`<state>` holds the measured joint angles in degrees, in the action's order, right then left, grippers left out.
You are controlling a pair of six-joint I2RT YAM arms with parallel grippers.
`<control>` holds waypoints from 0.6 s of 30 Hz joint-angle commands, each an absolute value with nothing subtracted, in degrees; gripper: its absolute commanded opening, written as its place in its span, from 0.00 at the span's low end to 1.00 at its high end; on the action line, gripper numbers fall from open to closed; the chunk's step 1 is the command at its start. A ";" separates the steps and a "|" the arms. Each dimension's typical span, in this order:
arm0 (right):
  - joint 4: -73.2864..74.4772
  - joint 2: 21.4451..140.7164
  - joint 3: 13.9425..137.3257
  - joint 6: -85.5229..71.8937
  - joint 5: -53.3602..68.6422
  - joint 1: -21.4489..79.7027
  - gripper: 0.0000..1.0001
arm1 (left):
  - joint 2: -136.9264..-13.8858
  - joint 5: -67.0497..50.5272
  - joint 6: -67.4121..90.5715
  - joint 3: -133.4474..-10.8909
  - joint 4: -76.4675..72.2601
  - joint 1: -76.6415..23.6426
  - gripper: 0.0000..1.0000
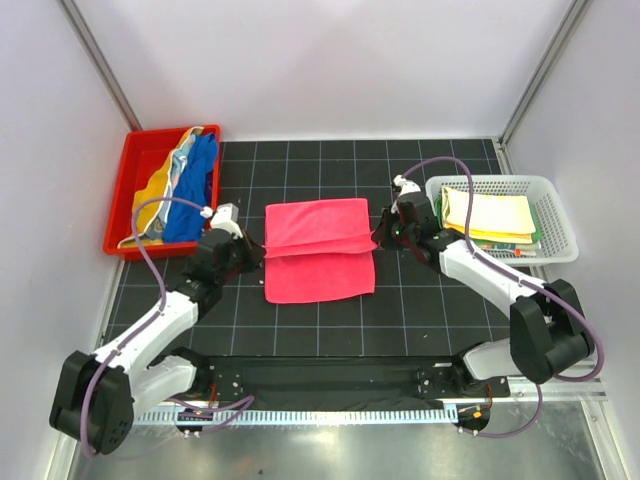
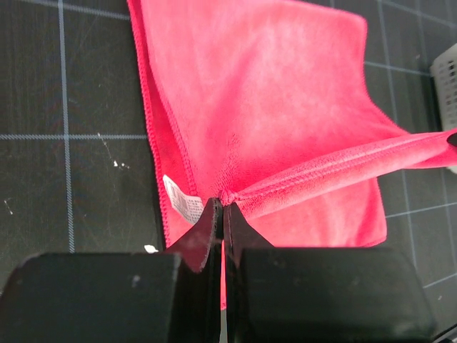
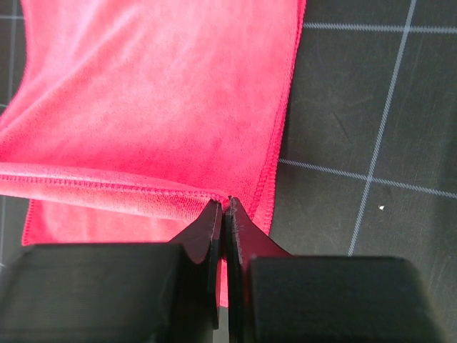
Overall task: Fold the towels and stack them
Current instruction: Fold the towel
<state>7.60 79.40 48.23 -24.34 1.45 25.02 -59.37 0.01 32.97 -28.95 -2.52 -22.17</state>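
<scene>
Towel centre stage: the pink-red towel [image 1: 320, 252] lies on the middle of the table [image 1: 420, 300], and both arms are on it. The left arm stretches from its base at the near left corner, forearm angled up and inward, wrist turned toward the towel's left side. The left fingers [image 2: 214, 214] are pressed tight together, pinching a hemmed corner right beside the small white label. The right arm mirrors it, elbow bent out near the table's right edge, forearm reaching in. The right fingers [image 3: 214, 214] are clamped on the opposite corner. Between the two grips the hem runs taut across the towel's middle, raised just above the layer lying flat underneath. Off to the left, the red bin [image 1: 125, 200] holds a blue towel [image 1: 197, 190] and a yellow towel [image 1: 152, 192], crumpled together. On the right, folded towels [image 1: 490, 215] sit stacked in the white basket [image 1: 560, 215].
</scene>
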 commanded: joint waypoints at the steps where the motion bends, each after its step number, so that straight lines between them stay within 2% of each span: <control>1: 8.61 75.76 51.07 -23.55 -1.93 24.87 0.01 | -56.08 2.55 32.96 -31.82 -0.18 -22.06 0.00; 18: 4.49 79.45 42.63 -26.63 -1.06 27.07 0.01 | -58.71 -1.67 36.56 -23.04 -4.65 -23.47 0.00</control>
<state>6.96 78.15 44.12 -25.47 0.56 26.46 -57.60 -0.75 35.55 -25.17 -1.76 -23.27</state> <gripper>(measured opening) 0.077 0.014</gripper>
